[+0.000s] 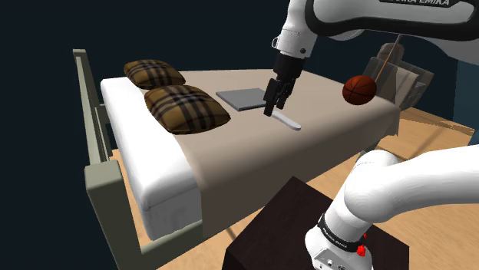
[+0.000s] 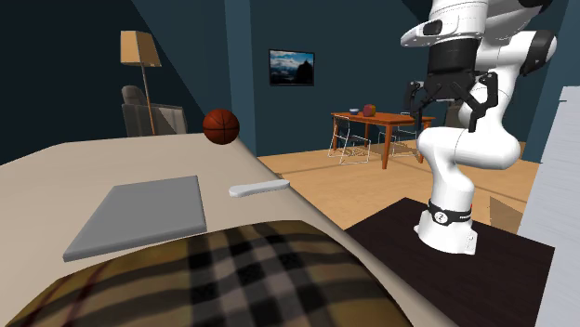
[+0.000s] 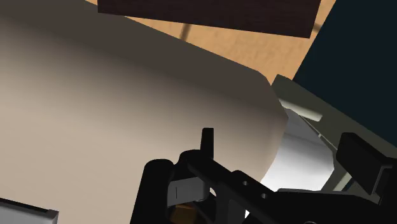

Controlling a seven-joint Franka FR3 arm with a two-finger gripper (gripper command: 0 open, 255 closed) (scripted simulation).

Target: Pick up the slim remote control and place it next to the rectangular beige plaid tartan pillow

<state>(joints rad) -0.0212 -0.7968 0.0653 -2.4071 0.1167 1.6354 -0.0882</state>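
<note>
In the shoulder view you see the white arm rise from its dark box stand, arch over and point its wrist almost straight down at the bed. The black gripper hangs, fingers downward, over the beige bed cover. From this angle it lines up with one end of the slim white remote control, and you cannot tell here whether the two touch. The remote lies flat on the cover, just beside a flat grey rectangular slab. That slab sits between the remote and the nearer brown-and-beige plaid pillow. A second plaid pillow lies behind it at the head of the bed. A dark orange ball rests on the cover's far corner.

The second exterior view settles the doubt for you. The gripper hangs high in the air, well apart from the remote, its fingers spread wide with nothing between them. The remote lies near the bed's edge beside the grey slab, and the plaid pillow is in the foreground, apart from the remote.

In the wrist view you look down past the gripper, whose fingers stand apart over the beige cover. A corner of the grey slab shows beside the gripper body, and beyond the bed's edge lie the wooden floor and the dark stand.
</note>
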